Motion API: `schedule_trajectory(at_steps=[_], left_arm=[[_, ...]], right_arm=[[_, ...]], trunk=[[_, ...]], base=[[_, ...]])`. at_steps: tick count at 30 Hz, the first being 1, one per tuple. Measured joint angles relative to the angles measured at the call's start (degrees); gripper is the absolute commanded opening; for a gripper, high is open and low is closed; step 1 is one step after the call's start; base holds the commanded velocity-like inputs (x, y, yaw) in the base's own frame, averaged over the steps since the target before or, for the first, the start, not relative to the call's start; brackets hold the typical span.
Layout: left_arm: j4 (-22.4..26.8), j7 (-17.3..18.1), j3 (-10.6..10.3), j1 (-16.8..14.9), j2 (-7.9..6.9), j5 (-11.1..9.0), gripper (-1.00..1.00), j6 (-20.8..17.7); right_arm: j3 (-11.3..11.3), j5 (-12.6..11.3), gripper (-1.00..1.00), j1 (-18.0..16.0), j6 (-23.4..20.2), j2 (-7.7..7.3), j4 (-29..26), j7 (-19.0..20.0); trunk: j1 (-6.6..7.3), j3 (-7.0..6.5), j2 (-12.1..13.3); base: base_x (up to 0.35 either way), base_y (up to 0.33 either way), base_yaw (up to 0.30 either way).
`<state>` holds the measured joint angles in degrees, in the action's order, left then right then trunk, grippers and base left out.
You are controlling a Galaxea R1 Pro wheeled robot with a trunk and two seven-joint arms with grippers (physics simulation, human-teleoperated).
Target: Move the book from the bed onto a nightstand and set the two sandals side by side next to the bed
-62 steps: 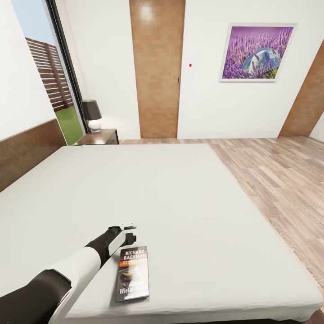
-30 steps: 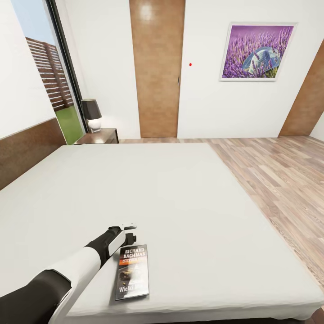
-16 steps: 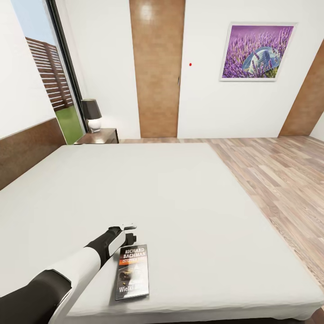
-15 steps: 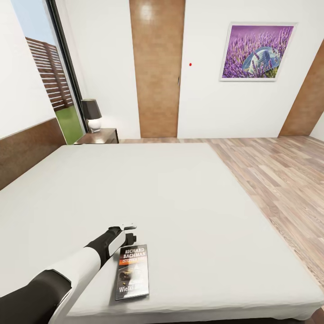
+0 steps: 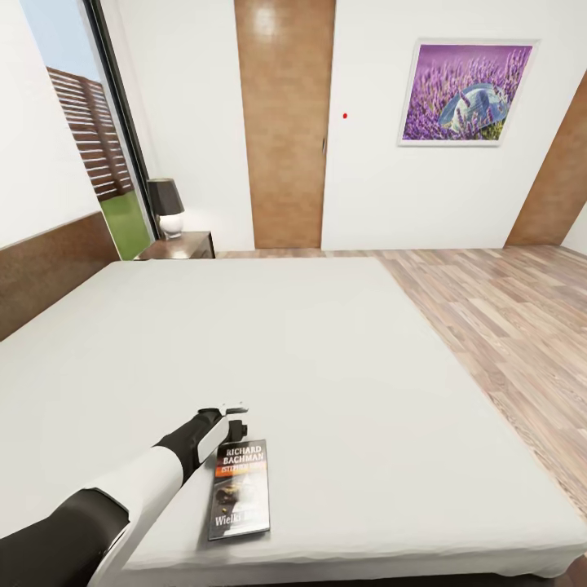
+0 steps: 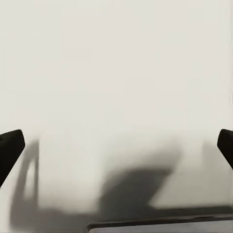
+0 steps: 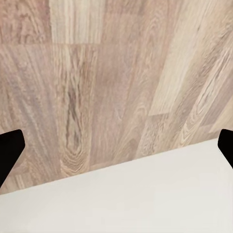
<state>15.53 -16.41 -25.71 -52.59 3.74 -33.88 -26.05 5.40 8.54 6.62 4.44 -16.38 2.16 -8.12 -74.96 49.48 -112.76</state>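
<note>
book (image 5: 240, 490): flat on the bed (image 5: 326, 367) near its front edge; thin, light, slightly floppy, likely needs an edge pinch
left gripper (image 5: 232, 417): just beyond the book's top edge, jaws wide, empty
right gripper: wide open, empty
nightstand (image 5: 181, 246): far corner, lamp (image 5: 166, 208) on top

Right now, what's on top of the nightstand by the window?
A lamp with a dark shade and a white base stands on the nightstand. The bed covers the nightstand's lower part, so anything beneath the top cannot be seen.
</note>
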Motion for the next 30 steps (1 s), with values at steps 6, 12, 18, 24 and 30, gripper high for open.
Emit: schedule_trajectory(at_steps=[6, 12, 18, 24, 30], left_arm=[[-0.01, 0.06, -0.02, 0.0, 0.0, 0.04, 1.0, 0.04], [-0.01, 0.06, -0.03, 0.0, 0.0, 0.05, 1.0, 0.04], [-0.01, 0.06, -0.03, 0.0, 0.0, 0.05, 1.0, 0.04], [-0.01, 0.06, -0.03, 0.0, 0.0, 0.04, 1.0, 0.05], [0.0, 0.04, -0.02, 0.0, 0.0, -0.01, 1.0, 0.09]], right_arm=[[-0.01, 0.0, 1.0, 0.0, 0.02, 0.03, 0.0, -0.15], [-0.01, 0.0, 1.0, 0.01, -0.01, 0.04, 0.0, -0.2], [0.0, 0.0, 1.0, 0.01, -0.01, 0.04, 0.0, -0.21], [0.0, 0.0, 1.0, 0.01, 0.01, 0.04, 0.0, -0.22], [0.0, 0.0, 1.0, 0.01, -0.01, 0.04, 0.0, -0.22]], trunk=[[0.0, 0.0, 0.0], [0.0, 0.0, 0.0], [0.0, 0.0, 0.0], [0.0, 0.0, 0.0], [0.0, 0.0, 0.0]], base=[[0.0, 0.0, 0.0], [0.0, 0.0, 0.0], [0.0, 0.0, 0.0], [0.0, 0.0, 0.0], [0.0, 0.0, 0.0]])
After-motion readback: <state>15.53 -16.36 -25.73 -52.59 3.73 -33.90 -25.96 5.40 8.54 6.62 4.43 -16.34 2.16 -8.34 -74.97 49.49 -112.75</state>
